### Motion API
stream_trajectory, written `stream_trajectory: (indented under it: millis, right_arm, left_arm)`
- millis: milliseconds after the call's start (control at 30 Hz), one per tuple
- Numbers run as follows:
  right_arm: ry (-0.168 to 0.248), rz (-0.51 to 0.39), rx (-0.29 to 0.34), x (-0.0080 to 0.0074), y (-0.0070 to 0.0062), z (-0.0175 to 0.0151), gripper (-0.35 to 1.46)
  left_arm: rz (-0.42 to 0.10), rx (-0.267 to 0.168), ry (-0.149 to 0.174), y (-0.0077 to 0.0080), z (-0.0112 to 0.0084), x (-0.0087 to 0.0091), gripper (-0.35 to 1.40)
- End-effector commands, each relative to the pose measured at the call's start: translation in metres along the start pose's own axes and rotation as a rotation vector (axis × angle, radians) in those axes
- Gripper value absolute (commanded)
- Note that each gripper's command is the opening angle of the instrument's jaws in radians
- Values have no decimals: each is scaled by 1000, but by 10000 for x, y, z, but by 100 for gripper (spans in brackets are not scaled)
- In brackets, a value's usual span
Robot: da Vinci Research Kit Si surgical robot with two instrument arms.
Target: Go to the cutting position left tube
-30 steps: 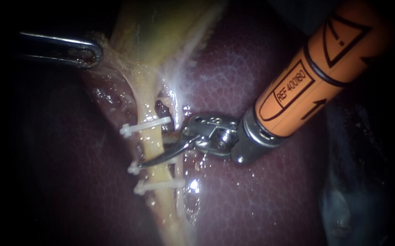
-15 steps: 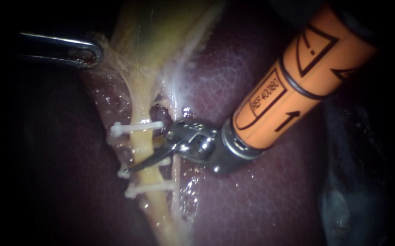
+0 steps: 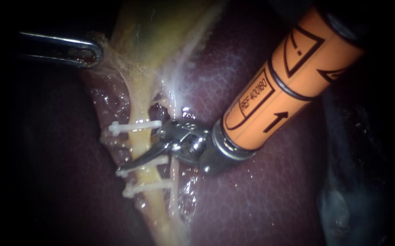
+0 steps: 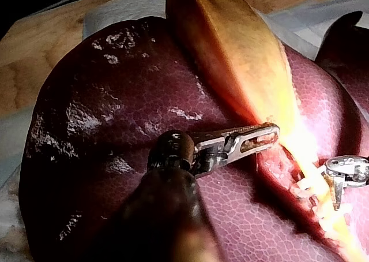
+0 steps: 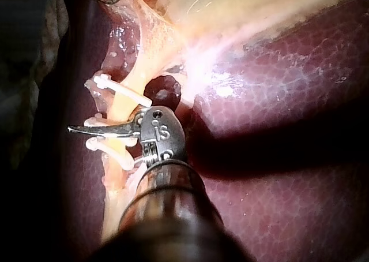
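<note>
Dark liver (image 3: 252,191) lies under everything. My left instrument (image 3: 90,51) is clamped on the gallbladder (image 3: 161,32) edge. My right instrument (image 3: 138,161) lays a blade across the left tube (image 3: 141,139), just above the middle clip (image 3: 154,162). Whether its blades are apart I cannot tell. Drifting lower could bite that clip. The endoscope view and the right wrist view show the tip clearing the tube's far side.

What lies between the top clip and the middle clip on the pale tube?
The thin tip of the right instrument crosses the tube there, close to the middle clip, below the top clip. The endoscope view shows it.
</note>
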Motion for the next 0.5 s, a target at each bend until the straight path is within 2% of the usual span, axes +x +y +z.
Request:
stream_trajectory:
  millis: [33,500]
  right_arm:
    - [0,0,-1,0,0,1,129]
    - [-1,0,0,0,-1,3,129]
  left_arm:
    - [0,0,0,0,0,0,-35]
    - [0,0,0,0,0,0,-35]
